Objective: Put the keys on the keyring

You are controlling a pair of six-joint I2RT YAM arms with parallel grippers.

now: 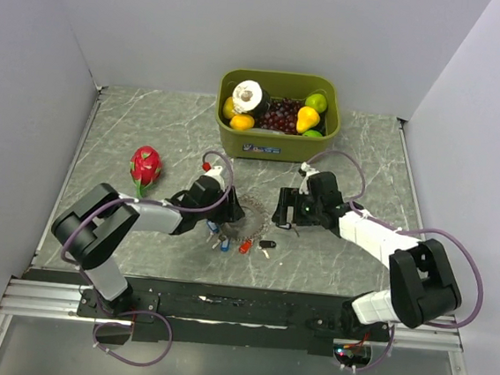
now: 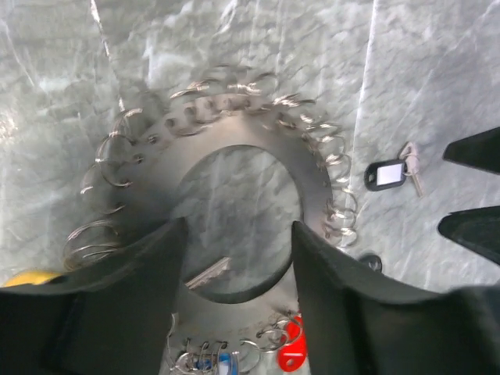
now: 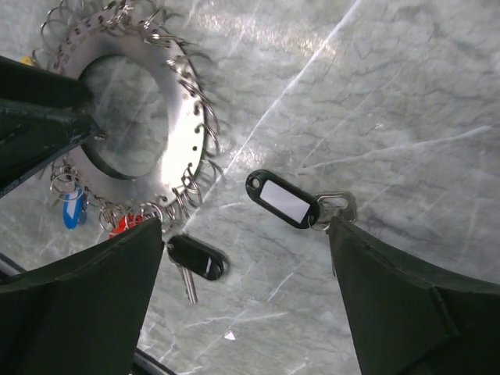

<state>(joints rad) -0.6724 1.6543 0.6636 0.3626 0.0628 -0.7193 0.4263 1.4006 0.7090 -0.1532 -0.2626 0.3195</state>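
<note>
While starting at the far left, can see a red dragon fruit (image 1: 146, 165) on the table (image 1: 113, 139), well off to the outer side of the left gripper (image 1: 227, 214). Can see that gripper low over the table with its jaws spread wide. Can find the keyring (image 2: 234, 129) lying flat right under those jaws, with its near side between the two fingers (image 2: 133, 305). Cannot tell if touching it or just above it. Can count lots of little wire loops (image 2: 340, 211) all round its rim. Can spot a blue key (image 2: 226, 361) and a red key (image 2: 293, 348) hooked on loops at the near side, down by the root of the jaws. Can also see a bare metal key blade (image 2: 207, 273) poking into the hole, between the fingers. Far ahead of the jaws, can see a green bin (image 1: 276, 141) with toy fruit inside. Moving right, can see the right gripper (image 3: 246, 226), jaws wide open too and holding nothing. Can see a black tag (image 3: 285, 199) with a white label lying loose on the table right between these jaws, touching neither. Can see a black key (image 3: 195, 258) loose as well, just beside the finger nearest the keyring.
</note>
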